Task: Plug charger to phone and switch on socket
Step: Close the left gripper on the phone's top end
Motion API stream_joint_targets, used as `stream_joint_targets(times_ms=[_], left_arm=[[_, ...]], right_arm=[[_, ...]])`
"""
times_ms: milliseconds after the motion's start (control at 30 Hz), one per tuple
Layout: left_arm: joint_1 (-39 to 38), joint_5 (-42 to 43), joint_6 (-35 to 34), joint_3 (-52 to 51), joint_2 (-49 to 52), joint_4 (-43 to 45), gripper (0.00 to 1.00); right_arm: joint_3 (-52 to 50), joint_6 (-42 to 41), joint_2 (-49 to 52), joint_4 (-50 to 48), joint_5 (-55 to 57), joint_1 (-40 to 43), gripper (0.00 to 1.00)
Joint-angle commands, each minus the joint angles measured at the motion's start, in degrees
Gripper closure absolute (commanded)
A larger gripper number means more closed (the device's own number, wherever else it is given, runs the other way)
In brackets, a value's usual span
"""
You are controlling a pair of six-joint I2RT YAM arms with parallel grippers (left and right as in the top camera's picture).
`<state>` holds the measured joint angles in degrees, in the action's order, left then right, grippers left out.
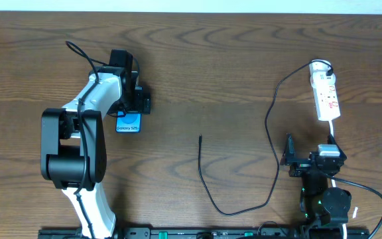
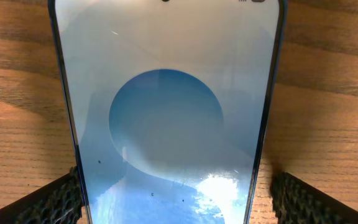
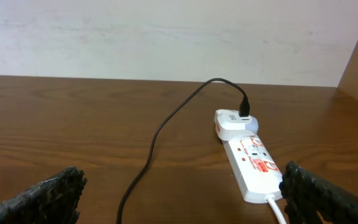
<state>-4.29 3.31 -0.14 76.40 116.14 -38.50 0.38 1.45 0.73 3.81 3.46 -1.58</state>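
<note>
My left claw (image 2: 174, 202) stands apart around the phone (image 2: 166, 112); if it closes off-centre, the phone may slide on the table (image 2: 328, 93). My right claw (image 3: 182, 199) is apart, empty.

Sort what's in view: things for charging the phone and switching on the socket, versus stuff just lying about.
For the job: phone, charger, socket.
Not for the job: thick black cable by the right arm's base, black rail along the table's near edge.
</note>
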Motion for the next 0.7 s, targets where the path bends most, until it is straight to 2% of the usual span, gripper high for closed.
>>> stream_joint_targets(times_ms=[0,667], left_arm=[[-0.1,-2.5,0.3,-3.0,3.5,0.3,0.06],[-0.1,-2.5,0.3,-3.0,3.5,0.3,0.15]], right_arm=[[-0.1,-0.8,-0.4,0.2,0.5,-0.3,0.01],[-0.1,-0.7,-0.4,0.2,0.5,-0.3,0.01]])
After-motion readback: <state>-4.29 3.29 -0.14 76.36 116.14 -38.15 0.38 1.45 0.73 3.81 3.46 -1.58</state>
